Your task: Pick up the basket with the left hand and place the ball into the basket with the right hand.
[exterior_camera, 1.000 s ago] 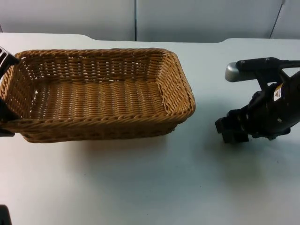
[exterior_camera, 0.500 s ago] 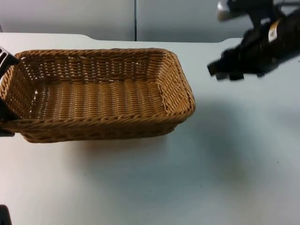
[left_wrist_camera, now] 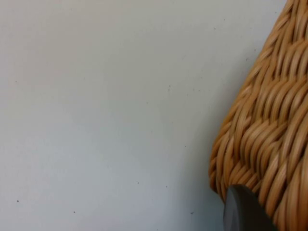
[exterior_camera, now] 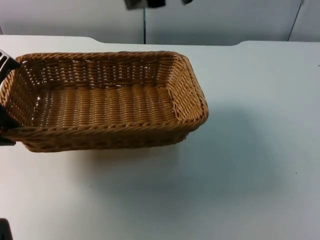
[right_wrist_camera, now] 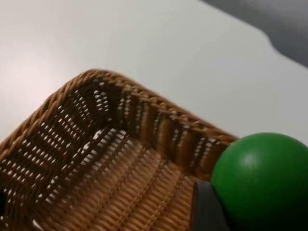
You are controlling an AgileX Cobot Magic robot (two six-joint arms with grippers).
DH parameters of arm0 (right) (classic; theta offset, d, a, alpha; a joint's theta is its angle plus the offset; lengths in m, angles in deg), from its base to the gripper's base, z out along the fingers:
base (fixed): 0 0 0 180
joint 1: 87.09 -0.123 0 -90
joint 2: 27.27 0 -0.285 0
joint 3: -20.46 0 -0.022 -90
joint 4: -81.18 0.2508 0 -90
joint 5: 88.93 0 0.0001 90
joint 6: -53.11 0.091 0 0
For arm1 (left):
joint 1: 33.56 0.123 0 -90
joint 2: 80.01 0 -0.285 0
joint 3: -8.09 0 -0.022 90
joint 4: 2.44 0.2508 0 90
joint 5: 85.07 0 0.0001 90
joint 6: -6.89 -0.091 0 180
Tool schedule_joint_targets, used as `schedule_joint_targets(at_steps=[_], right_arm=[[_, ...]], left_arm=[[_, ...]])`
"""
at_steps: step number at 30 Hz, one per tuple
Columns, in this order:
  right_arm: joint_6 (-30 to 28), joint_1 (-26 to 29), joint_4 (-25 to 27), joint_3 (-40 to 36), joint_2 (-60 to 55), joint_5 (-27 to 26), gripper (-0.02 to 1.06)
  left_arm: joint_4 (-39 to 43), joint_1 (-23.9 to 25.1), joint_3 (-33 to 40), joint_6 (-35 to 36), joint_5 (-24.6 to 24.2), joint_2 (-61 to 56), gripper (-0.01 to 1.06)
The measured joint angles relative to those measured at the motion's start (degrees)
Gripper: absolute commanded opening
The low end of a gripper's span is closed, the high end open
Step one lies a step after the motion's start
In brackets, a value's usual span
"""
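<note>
Above the basket (right_wrist_camera: 96, 159), my right gripper (right_wrist_camera: 226, 211) carries the green ball (right_wrist_camera: 262, 180), clamped against a dark finger (right_wrist_camera: 204, 207) that presses its side. My worry is the drop point: the ball sits over the rim at one corner of the basket, not over the woven floor, so if I let go here I judge it could strike the rim and bounce out onto the table (exterior_camera: 250, 150) (a smooth ball on a bare top would roll a long way). A release from this height could also make it hop off the stiff weave.

At the basket's far end from the ball, the left gripper (exterior_camera: 4, 100) is at the short wall (left_wrist_camera: 269, 130), one dark fingertip (left_wrist_camera: 243, 211) touching the outside of the wicker. It is clamped on that wall, and a weak hold there could let the basket tip when the ball lands. By the shadow beneath it, I judge the basket is raised a little off the table.
</note>
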Motion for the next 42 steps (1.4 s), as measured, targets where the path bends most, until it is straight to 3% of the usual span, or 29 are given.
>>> schedule_joint_targets(at_steps=[10, 19, 32, 36, 40, 42], right_arm=[[-3.14, -2.28, 3.16, 7.13, -11.69, 4.36, 0.00], [-5.69, -2.99, 6.79, 7.40, -15.36, 5.91, 0.00], [-5.82, -3.15, 7.58, 7.44, -18.18, 3.38, 0.00], [-5.82, -3.15, 7.58, 7.54, -18.18, 1.68, 0.10], [-5.82, -3.15, 7.58, 7.54, -18.18, 1.41, 0.35], [-5.82, -3.15, 7.58, 7.54, -18.18, 1.28, 0.41]], left_arm=[[0.09, 0.00, 0.00, 0.00, 0.00, 0.00, 0.00], [0.09, 0.00, 0.00, 0.00, 0.00, 0.00, 0.00], [0.09, 0.00, 0.00, 0.00, 0.00, 0.00, 0.00], [0.09, 0.00, 0.00, 0.00, 0.00, 0.00, 0.00], [0.09, 0.00, 0.00, 0.00, 0.00, 0.00, 0.00], [0.09, 0.00, 0.00, 0.00, 0.00, 0.00, 0.00]])
